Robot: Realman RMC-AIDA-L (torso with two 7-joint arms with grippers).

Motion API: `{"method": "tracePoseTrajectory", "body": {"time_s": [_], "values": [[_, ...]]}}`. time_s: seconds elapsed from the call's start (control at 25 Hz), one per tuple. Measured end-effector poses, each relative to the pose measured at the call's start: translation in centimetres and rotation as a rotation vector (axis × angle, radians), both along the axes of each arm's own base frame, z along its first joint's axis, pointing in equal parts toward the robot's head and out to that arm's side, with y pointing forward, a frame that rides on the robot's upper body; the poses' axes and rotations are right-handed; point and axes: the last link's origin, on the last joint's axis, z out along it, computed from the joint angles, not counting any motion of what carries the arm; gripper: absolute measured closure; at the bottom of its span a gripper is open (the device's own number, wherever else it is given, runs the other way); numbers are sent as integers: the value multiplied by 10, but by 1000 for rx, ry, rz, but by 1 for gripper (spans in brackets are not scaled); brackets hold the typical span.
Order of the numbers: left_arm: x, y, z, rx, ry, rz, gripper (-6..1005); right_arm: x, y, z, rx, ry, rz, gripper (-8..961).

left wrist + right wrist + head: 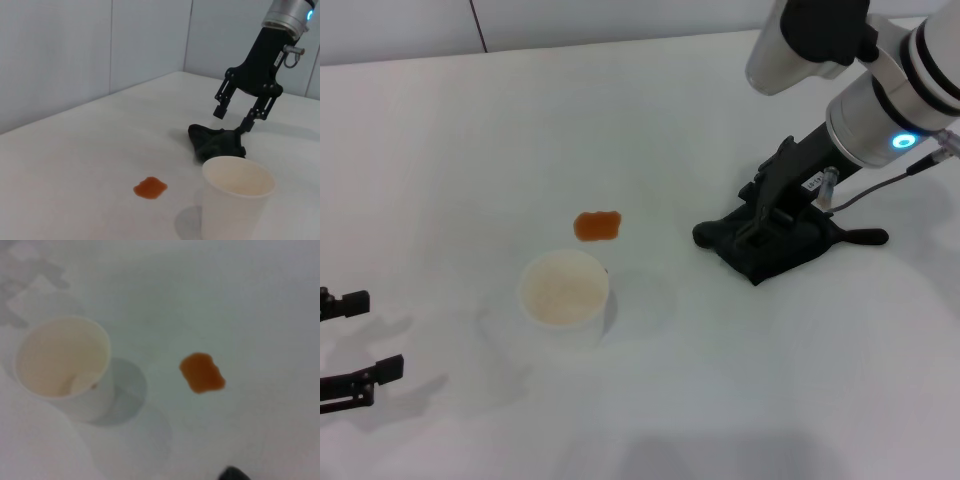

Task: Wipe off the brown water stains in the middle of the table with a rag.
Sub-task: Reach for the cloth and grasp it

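right pincer (767,222) is above the rag (775,243), fingers apart over the cloth, not yet clamped. brown water stains (597,226) lie well to robot's left of it, mid bench (470,150), beside cup (564,297). left pincer (355,350) parked, fingers apart.

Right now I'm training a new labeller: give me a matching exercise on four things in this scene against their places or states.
Things:
1. rag
2. brown water stains
3. cup
4. left gripper

States:
A. upright, white
B. open, at the table's left edge
C. crumpled under the right gripper
D. glossy blob just beyond the cup

Pairs: 1-C, 2-D, 3-A, 4-B
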Motion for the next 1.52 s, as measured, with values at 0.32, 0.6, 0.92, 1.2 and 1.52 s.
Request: {"method": "tracePoseTrajectory", "body": {"time_s": [0.32,0.6,0.92,1.2,1.52], "values": [[10,14,-1,-34,11,-15,125,4,13,-7,-1,-78,-25,322],[18,22,-3,-49,14,-40,125,3,19,-16,-10,-111,-13,322],[27,32,-12,-88,35,-51,125,4,22,-22,-32,-126,-24,322],[30,35,-17,-96,37,-53,125,3,22,-22,-27,-122,-18,322],[31,36,-22,-101,39,-49,125,1,25,-22,-20,-120,-2,322]]}}
